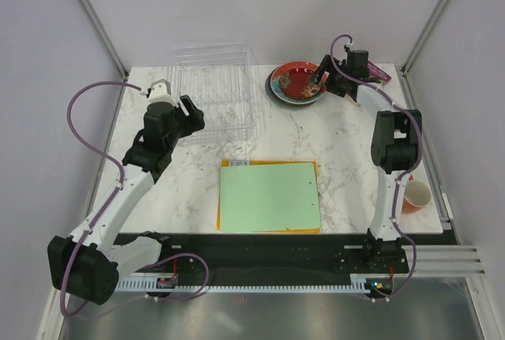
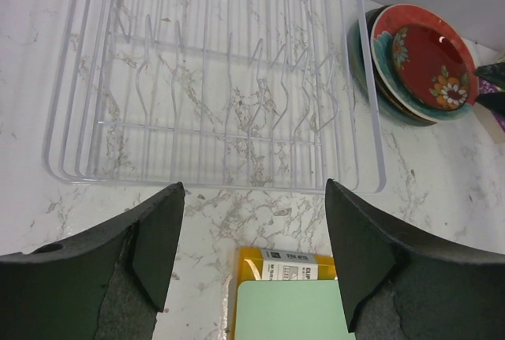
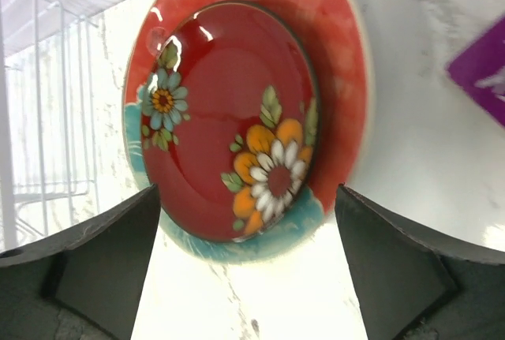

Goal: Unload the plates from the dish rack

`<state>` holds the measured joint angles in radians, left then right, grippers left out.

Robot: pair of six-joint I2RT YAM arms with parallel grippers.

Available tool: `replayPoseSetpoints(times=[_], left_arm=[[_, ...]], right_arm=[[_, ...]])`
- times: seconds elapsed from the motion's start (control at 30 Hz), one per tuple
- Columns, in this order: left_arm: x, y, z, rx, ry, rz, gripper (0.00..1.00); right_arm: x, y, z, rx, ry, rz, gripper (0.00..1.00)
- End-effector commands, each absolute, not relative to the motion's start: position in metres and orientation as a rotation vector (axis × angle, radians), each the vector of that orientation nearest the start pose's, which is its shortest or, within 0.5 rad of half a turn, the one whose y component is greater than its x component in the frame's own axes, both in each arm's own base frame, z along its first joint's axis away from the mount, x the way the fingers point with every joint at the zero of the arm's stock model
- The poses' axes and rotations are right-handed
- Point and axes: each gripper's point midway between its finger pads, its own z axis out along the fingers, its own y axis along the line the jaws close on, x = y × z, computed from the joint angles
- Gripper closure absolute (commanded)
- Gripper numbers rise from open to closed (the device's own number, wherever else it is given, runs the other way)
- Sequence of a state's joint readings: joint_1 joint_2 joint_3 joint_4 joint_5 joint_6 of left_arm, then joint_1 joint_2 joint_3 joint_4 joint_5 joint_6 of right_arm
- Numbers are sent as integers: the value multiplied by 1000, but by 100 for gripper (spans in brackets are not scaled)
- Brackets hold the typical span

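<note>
The clear dish rack (image 1: pixel 215 91) stands at the back left of the table and holds no plates; its wire slots show in the left wrist view (image 2: pixel 213 80). The plates lie stacked to its right (image 1: pixel 296 84): a small dark red flowered plate (image 3: pixel 229 119) on a red plate with teal pattern (image 3: pixel 347 80), over darker plates (image 2: pixel 371 80). My right gripper (image 1: pixel 327 80) is open just over the stack's right edge, its jaws astride the plates' near rim (image 3: pixel 248 269). My left gripper (image 1: pixel 185 111) is open and empty in front of the rack (image 2: pixel 252 261).
A green board on an orange board (image 1: pixel 268 196) lies mid-table at the front. An orange-red mug (image 1: pixel 415 195) stands at the right edge by the right arm. A purple object (image 1: pixel 377 72) lies behind the right gripper.
</note>
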<state>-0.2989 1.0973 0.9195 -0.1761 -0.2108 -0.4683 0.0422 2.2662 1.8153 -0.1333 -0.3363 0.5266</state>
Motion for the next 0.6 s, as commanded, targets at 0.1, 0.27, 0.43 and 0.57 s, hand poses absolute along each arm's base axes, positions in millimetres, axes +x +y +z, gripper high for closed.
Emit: replayPoseSetpoints(times=[0.1,0.27,0.43,0.57], left_arm=[[350,-74,245,-227,1904,-178,20],[339,-82,249,-165,1929,-217,21],[320,-85,254,-126,1885,-256,21],[310,-84,244,-83,1827,-264,20]], right_arm=[[563,60,212,197,2034,329,2],[493,60,233,124,2025,130,2],[407,80,248,101,1962,21,2],[353,75,236,146,1929,13,2]])
